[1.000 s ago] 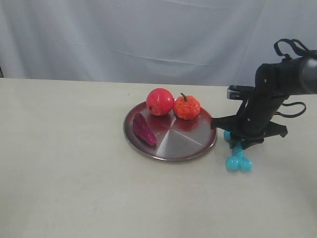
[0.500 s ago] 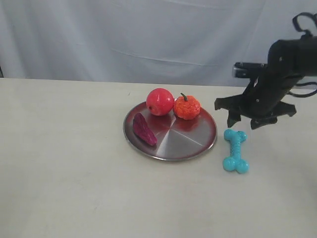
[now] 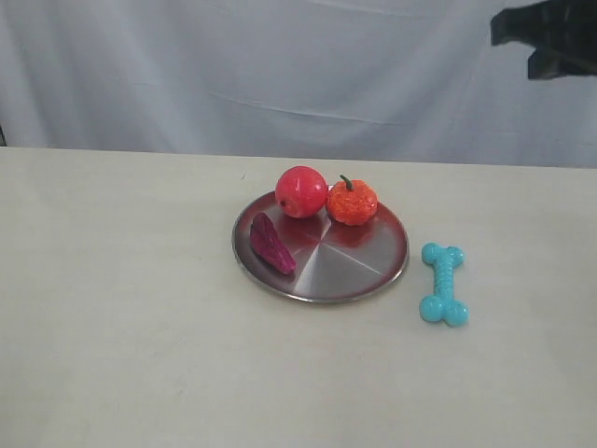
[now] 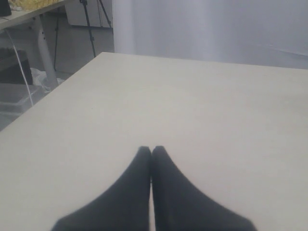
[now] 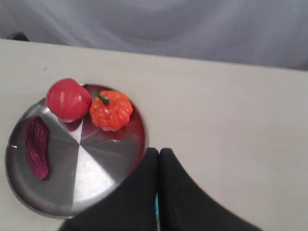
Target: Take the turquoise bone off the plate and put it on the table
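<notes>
The turquoise bone lies flat on the beige table, just right of the silver plate and clear of its rim. My right gripper is shut and empty, high above the plate's edge. Only a thin turquoise sliver of the bone shows through the slit between its fingers. In the exterior view only a dark part of the right arm shows at the top right. My left gripper is shut with nothing in it, over bare table.
On the plate sit a red apple, an orange pumpkin and a dark magenta ridged wedge. A white curtain hangs behind the table. The left wrist view shows the table's edge with stands beyond it.
The right gripper has let go of the bone, risen high towards the upper right and shut. The bone now lies on the table beside the plate.
</notes>
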Robot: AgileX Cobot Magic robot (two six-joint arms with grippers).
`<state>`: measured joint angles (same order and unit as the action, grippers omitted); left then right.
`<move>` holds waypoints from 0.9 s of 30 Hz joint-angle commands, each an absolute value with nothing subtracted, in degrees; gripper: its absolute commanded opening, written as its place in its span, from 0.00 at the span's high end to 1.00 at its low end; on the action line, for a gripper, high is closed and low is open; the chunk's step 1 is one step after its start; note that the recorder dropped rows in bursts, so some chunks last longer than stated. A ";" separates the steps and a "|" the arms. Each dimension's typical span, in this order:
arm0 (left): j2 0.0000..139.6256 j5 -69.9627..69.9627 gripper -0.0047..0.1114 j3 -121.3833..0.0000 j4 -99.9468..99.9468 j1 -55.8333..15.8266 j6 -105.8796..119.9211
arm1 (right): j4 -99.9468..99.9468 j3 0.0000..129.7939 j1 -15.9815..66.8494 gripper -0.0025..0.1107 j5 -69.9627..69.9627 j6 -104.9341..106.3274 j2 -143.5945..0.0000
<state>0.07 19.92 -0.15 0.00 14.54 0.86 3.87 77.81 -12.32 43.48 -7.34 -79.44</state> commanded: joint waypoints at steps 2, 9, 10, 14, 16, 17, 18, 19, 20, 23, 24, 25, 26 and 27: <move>0.00 19.62 0.96 0.00 0.00 14.68 0.62 | 5.53 77.93 -12.40 0.98 41.42 -3.58 -70.24; 0.00 19.62 0.96 0.00 0.00 14.68 0.62 | 6.33 77.93 -12.40 0.98 39.29 -2.58 -60.79; 0.00 19.62 0.96 0.00 0.00 14.68 0.62 | 6.33 77.82 -12.40 0.98 39.29 -2.47 -59.59; 0.00 19.62 0.96 0.00 0.00 14.68 0.62 | 6.33 74.38 -12.40 0.98 35.88 -1.66 -54.28; 0.00 19.62 0.96 0.00 0.00 14.68 0.62 | 6.33 70.76 -12.40 0.98 32.64 -1.66 -51.02; 0.00 19.62 0.96 0.00 0.00 14.68 0.62 | 6.33 68.24 -12.40 0.98 30.19 -1.66 -48.66; 0.00 19.62 0.96 0.00 0.00 14.68 0.62 | 6.33 66.04 -12.40 0.98 27.65 -1.66 -46.93; 0.00 19.62 0.96 0.00 0.00 14.68 0.62 | 6.33 63.24 -12.40 0.98 25.08 -1.66 -44.73; 0.00 19.62 0.96 0.00 0.00 14.68 0.62 | 6.33 60.39 -12.40 0.98 22.52 -1.66 -42.50; 0.00 19.62 0.96 0.00 0.00 14.68 0.62 | 6.20 51.97 -12.40 0.98 15.58 -2.09 -36.37; 0.00 19.62 0.96 0.00 0.00 14.68 0.62 | 6.06 49.83 -12.40 0.98 13.81 -2.09 -34.25; 0.00 19.62 0.96 0.00 0.00 14.68 0.62 | 5.91 47.24 -12.40 0.98 11.62 -2.09 -32.23; 0.00 19.62 0.96 0.00 0.00 14.68 0.62 | 5.91 44.73 -12.40 0.98 9.68 -2.09 -30.70; 0.00 19.62 0.96 0.00 0.00 14.68 0.62 | 5.91 42.33 -12.40 0.98 7.94 -2.09 -28.37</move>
